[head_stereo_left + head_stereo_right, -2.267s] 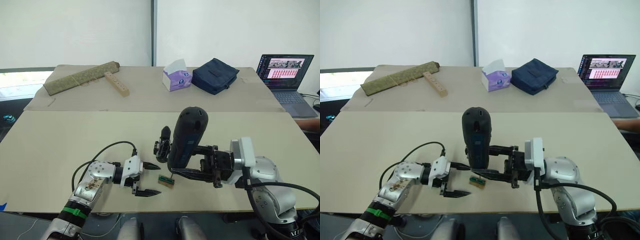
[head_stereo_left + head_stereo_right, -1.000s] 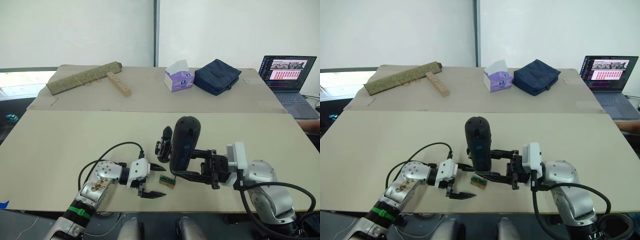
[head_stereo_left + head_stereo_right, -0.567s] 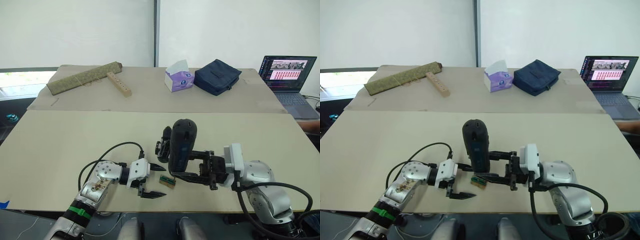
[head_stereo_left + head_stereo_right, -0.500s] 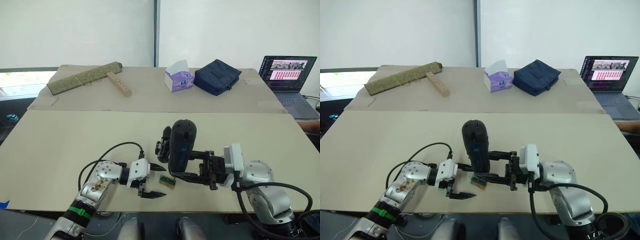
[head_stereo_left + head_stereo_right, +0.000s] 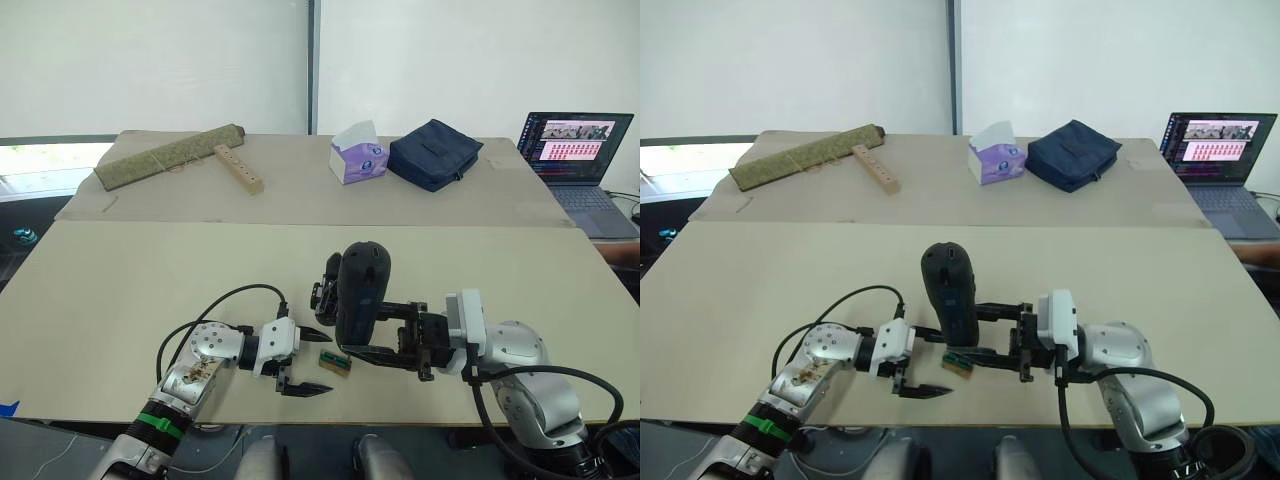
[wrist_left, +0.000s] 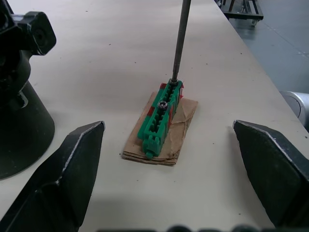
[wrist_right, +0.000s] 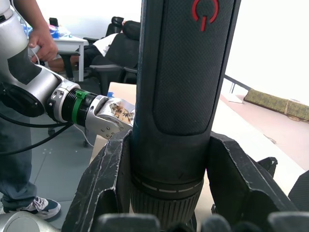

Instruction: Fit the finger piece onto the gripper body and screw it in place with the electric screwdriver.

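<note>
Up close, the screwdriver bit [image 6: 179, 43] meets the green block [image 6: 159, 120].

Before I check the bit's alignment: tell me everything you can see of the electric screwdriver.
The electric screwdriver is a thick black textured cylinder with a rounded top and a red power symbol. It stands nearly upright, clamped in the right gripper. Its thin metal bit points down onto the green block lying on the table.

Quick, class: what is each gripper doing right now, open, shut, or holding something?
Left gripper: open, holding nothing, fingers either side of the green block.
Right gripper: shut on the electric screwdriver.
</note>
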Robot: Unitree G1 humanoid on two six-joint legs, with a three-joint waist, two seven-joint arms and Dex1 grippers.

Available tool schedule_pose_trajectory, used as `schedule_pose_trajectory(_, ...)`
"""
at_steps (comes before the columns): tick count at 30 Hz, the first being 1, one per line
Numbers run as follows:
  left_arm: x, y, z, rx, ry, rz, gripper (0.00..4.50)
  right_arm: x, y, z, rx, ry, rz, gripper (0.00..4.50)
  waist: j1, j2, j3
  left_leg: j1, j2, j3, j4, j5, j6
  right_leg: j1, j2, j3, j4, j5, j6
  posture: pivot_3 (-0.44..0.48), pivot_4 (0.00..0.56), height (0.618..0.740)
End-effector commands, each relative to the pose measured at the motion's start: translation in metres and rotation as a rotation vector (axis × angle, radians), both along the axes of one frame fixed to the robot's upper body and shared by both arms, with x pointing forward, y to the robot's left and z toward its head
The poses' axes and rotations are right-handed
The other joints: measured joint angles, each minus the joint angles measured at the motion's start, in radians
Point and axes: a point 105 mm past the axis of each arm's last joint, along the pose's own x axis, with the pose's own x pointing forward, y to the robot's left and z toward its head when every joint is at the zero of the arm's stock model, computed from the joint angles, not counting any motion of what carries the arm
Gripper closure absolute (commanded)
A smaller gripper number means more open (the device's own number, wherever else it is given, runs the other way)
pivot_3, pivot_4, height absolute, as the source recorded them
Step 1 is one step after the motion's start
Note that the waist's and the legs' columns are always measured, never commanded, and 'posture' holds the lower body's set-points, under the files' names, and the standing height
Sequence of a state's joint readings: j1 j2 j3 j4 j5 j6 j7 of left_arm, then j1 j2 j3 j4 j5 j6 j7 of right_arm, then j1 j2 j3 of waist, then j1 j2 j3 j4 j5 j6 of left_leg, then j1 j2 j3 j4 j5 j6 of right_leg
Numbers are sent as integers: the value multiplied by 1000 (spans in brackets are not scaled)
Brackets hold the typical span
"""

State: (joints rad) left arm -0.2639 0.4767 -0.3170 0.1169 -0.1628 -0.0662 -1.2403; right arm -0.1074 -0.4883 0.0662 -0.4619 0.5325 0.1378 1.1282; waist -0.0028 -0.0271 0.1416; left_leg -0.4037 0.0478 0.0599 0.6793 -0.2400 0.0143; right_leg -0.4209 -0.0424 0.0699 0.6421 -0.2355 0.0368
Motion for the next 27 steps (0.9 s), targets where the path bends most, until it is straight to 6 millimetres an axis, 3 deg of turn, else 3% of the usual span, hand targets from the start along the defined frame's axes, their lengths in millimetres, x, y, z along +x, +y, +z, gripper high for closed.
schedule_pose_trajectory(1,-3,3,-16,35,50,27,0,-3,0,5,21,-30,10,2676,0,0,0,0,0,0,0,0,0,0,0,0,0,0,0,0,150,740)
schedule_pose_trajectory(15,1,5,-11,16,40,39,0,-3,2,16,46,-62,23,2676,0,1,-2,1,0,0,0,0,0,1,0,0,0,0,0,0,150,740)
schedule_pose_trajectory(27,2,12,10,-47,30,39,0,-6,4,34,66,-95,40,2676,-7,1,-2,-1,1,0,0,0,0,-1,0,0,0,0,0,0,150,740)
